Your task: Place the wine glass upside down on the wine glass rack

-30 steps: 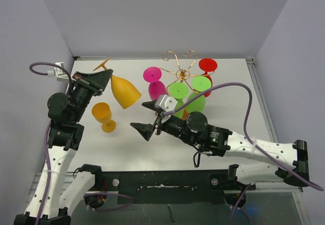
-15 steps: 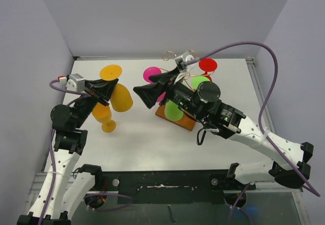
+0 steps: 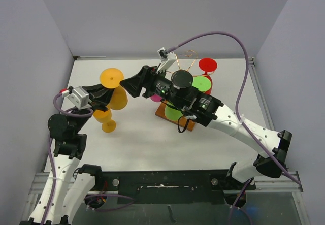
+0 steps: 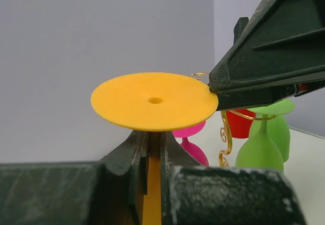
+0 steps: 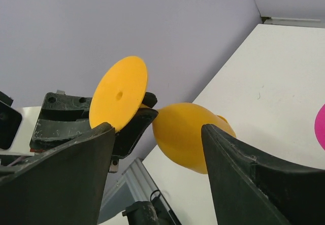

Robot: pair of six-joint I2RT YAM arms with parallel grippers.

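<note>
My left gripper [image 3: 107, 92] is shut on the stem of a yellow wine glass [image 3: 118, 98], just under its round foot [image 3: 111, 76], which faces up. In the left wrist view the foot [image 4: 152, 100] sits above the shut jaws [image 4: 152, 139], with the stem pinched between them. My right gripper [image 3: 131, 85] is open and close to the glass from the right; in its wrist view the bowl [image 5: 188, 138] shows between its fingers [image 5: 56, 179]. The wine glass rack [image 3: 181, 75], gold wire on a wooden base [image 3: 187, 124], stands behind the right arm.
A second yellow glass [image 3: 103, 117] stands on the table below the held one. Pink [image 4: 190, 145], green [image 3: 201, 84] and red [image 3: 207, 65] glasses hang on the rack. Grey walls close in the left, back and right.
My right arm swung away from the rack, up and left to the held glass, and its jaws narrowed a little. My left gripper turned the glass foot-up and drew it slightly nearer.
</note>
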